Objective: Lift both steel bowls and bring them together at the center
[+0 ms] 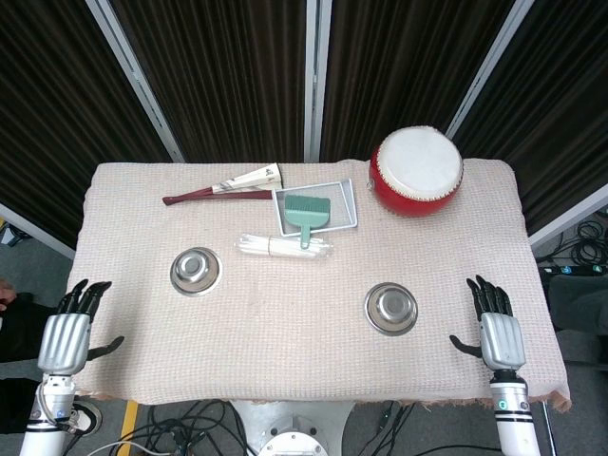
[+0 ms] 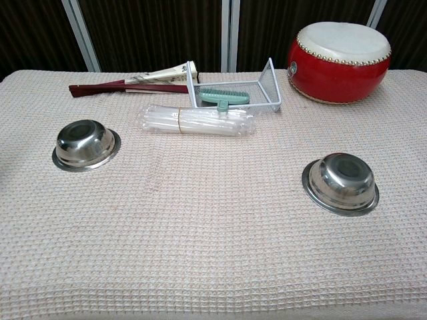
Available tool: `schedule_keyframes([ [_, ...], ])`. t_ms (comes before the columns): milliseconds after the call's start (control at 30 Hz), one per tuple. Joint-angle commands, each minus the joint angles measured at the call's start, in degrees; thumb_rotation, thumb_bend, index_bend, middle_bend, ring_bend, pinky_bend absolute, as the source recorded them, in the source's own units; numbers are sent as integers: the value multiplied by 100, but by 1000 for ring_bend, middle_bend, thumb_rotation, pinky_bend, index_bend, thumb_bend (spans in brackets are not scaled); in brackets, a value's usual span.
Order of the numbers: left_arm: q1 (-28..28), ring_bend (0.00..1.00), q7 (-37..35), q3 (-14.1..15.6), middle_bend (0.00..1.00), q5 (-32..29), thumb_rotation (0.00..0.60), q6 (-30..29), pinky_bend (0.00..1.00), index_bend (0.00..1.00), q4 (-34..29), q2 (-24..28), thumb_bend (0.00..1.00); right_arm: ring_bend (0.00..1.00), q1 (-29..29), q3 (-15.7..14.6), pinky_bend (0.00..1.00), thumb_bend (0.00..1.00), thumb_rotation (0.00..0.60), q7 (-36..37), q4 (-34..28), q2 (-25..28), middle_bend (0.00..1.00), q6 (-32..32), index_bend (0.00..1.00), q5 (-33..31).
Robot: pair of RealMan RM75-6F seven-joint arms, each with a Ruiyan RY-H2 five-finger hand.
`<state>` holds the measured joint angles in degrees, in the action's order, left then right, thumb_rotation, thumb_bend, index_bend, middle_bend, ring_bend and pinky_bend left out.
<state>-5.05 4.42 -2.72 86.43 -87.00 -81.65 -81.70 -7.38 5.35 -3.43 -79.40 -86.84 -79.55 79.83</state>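
Looking down from the head view, we had both hands parked at the near corners of the table point(image 1: 142, 375), palms down, and neither was touching a thing. Our left hand point(image 1: 68, 334) sat at the left edge with its dark fingers point(image 1: 85, 296) spread apart and pointing away from us, thumb stuck out to the side, holding nothing. Our right hand point(image 1: 496, 331) mirrored it at the right edge, fingers point(image 1: 488, 293) likewise fanned apart, thumb out toward the middle, also with nothing in it. The left steel bowl point(image 1: 196, 270) lay upside down on the woven cream cloth point(image 1: 285, 342), on the left half of the table, well apart from our left hand. The right steel bowl point(image 1: 391, 308) lay upside down too, a little nearer to us on the right half, well apart from its partner and clear of our right hand. Behind the bowls lay a clear packet of white straws point(image 1: 283, 246), and just beyond it a wire tray point(image 1: 346, 201) held a green brush point(image 1: 307, 213). A folded fan with a dark red handle point(image 1: 220, 188) lay at the back left, and a red drum point(image 1: 416, 171) stood at the back right. From the chest view we saw both bowls but neither hand.
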Motion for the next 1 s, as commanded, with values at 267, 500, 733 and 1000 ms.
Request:
schedule_keyframes([
  [267, -266, 81, -49, -128, 166, -116, 600, 404, 201, 158, 35, 144, 0, 0, -148, 43, 0, 42, 600, -285, -349, 187, 0, 389, 0, -232],
  [500, -1399, 65, -108, -329, 98, -444, 600, 2430, 194, 150, -387, 1030, 0, 0, -696, 286, 0, 79, 600, -1147, -1265, 685, 0, 1547, 0, -1176],
  [733, -2414, 64, -91, -473, 96, -473, 600, 3614, 185, 136, 391, 684, 0, 0, -1325, 466, 0, 86, 600, -1771, -1471, 586, 0, 2284, 0, -2068],
  [1000, -2815, 65, -465, -437, 96, -524, 600, 4000, 179, 136, 873, 321, 0, 0, -1693, 383, 0, 100, 600, -2215, -1259, 142, 0, 2366, 0, -2484],
])
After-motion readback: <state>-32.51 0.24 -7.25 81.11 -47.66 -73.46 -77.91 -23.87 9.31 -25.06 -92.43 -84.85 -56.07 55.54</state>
